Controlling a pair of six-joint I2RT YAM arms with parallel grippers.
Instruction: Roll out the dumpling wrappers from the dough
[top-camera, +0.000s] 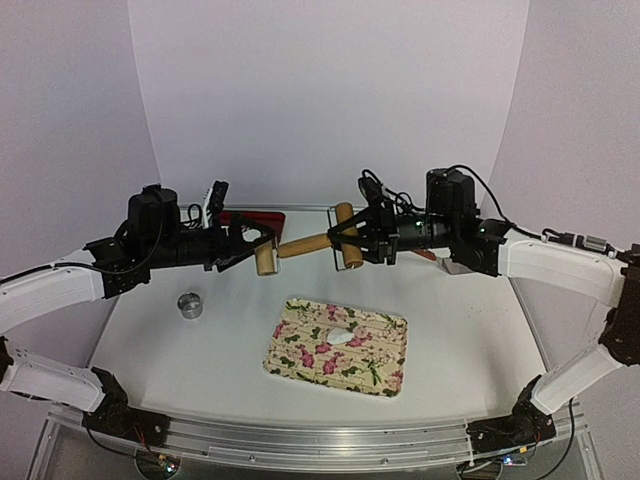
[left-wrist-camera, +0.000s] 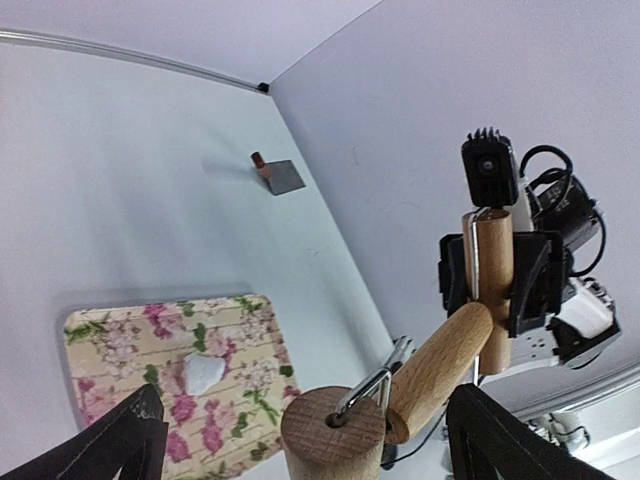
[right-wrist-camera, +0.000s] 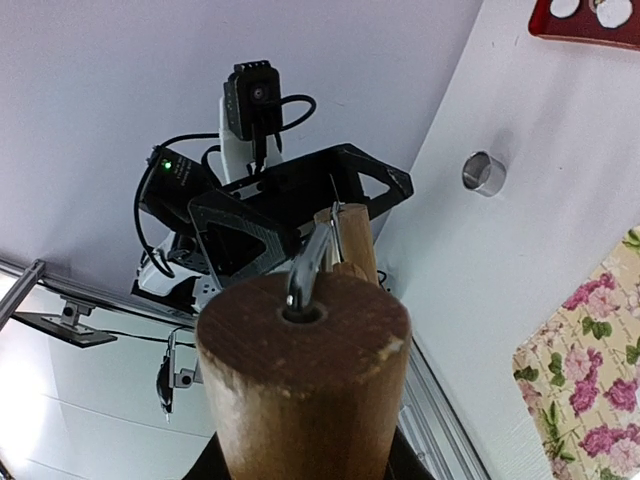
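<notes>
left end effector (left-wrist-camera: 312, 448) spread wide, one handle of the rolling pin (top-camera: 305, 245) sitting between its fingers with gaps either side. right end effector (left-wrist-camera: 494, 282) clamped on the other handle, pin up in the air. below: dough lump (top-camera: 342, 337) on the floral tray (top-camera: 385, 375), ring cutter (top-camera: 190, 305) on the white desk (top-camera: 470, 320). dumpling wrappers (right-wrist-camera: 566, 8) lie on the red tray (right-wrist-camera: 590, 30). pale walls (top-camera: 320, 100) behind.

Rolling pin (top-camera: 305, 244): bare matt wood, faint grain, rougher at the handle ends; bright metal rod.
Ring (top-camera: 190, 305): shiny metal.
Tray (top-camera: 385, 380): matt floral print.
Dough (top-camera: 341, 337): white, smooth, dull.
Bench (top-camera: 460, 330): white, smooth, matt.
Left fingers (left-wrist-camera: 125, 445): black matt plastic.
</notes>
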